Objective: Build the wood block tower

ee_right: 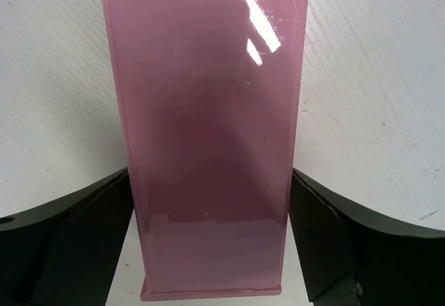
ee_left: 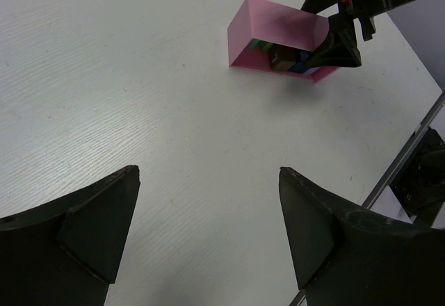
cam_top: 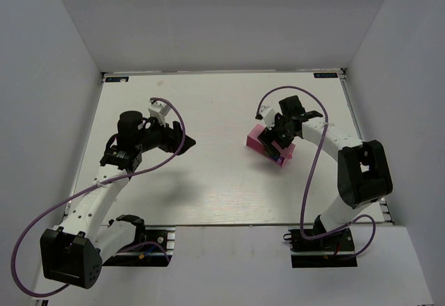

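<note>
The wood blocks [ee_left: 281, 55], green, blue and dark pieces, lie bunched inside the pink tray [ee_left: 271, 21], which is tipped onto its long side with its opening facing my left wrist camera. My right gripper [cam_top: 274, 141] straddles the tray's right end. In the right wrist view the tray's glossy long side wall fills the gap of that gripper [ee_right: 208, 174], and the open fingers stand at the tray's opening and its bottom. My left gripper [ee_left: 208, 170] hovers open over bare table, well left of the tray, with nothing between its fingers. No tower is in view.
The white table [cam_top: 208, 188] is boxed in by grey walls on the left, back and right. The left arm's purple cable [cam_top: 177, 122] loops above the table. The table's right edge [ee_left: 400, 163] runs well to the right of the tray.
</note>
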Robot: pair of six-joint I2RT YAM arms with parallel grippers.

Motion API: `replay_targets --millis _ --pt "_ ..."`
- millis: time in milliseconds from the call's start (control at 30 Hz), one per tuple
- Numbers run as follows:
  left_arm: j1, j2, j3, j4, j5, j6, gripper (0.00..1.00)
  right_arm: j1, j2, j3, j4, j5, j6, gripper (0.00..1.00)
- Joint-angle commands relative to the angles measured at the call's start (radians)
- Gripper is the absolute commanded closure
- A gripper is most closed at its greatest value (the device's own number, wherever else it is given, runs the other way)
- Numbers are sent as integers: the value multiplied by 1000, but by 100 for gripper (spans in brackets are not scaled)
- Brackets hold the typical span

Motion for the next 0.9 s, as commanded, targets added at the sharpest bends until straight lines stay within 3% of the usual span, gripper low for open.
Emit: replay_targets --millis 0,467,700,867 --pt "-3 -27 8 18 30 4 9 -7 13 31 -6 -30 -5 10" --pt "-3 -27 8 18 30 4 9 0 70 122 -32 -76 -3 11" --pt "-3 -27 8 18 30 4 9 -1 93 139 -47 -89 -8 27" --pt "-3 -27 8 18 30 4 9 -4 92 140 -53 -89 -8 50"
